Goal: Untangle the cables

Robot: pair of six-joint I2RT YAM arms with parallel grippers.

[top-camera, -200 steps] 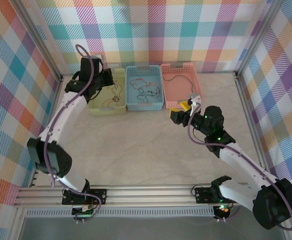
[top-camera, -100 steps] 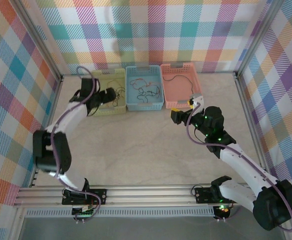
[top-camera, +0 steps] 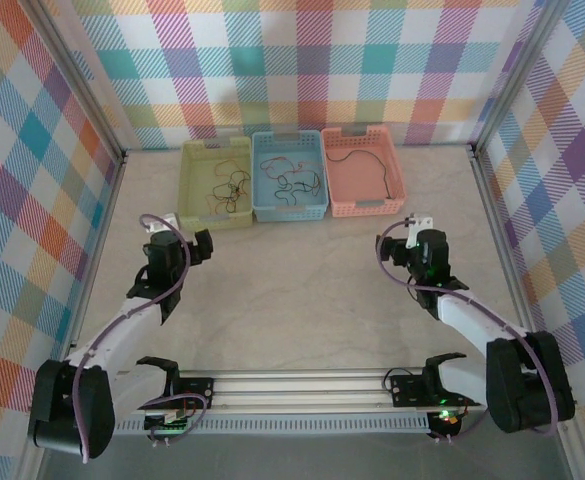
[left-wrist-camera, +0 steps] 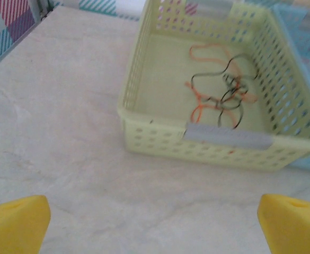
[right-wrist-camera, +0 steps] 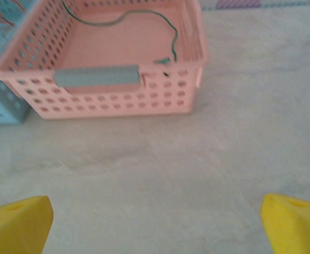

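- Cables (top-camera: 227, 190): I read an orange-and-black tangle lying inside the yellow-green basket (left-wrist-camera: 160, 137).
- More red and black strands (top-camera: 290, 182) lie in the blue basket (top-camera: 292, 212). One dark green wire (right-wrist-camera: 144, 15) lies in the pink basket (right-wrist-camera: 117, 100).
- Left gripper (left-wrist-camera: 155, 225): jaws spread wide with nothing between them, over bare table (left-wrist-camera: 64, 132), short of the yellow-green basket.
- Right gripper (right-wrist-camera: 155, 222): also wide apart and holding nothing, facing the pink basket, not touching it.
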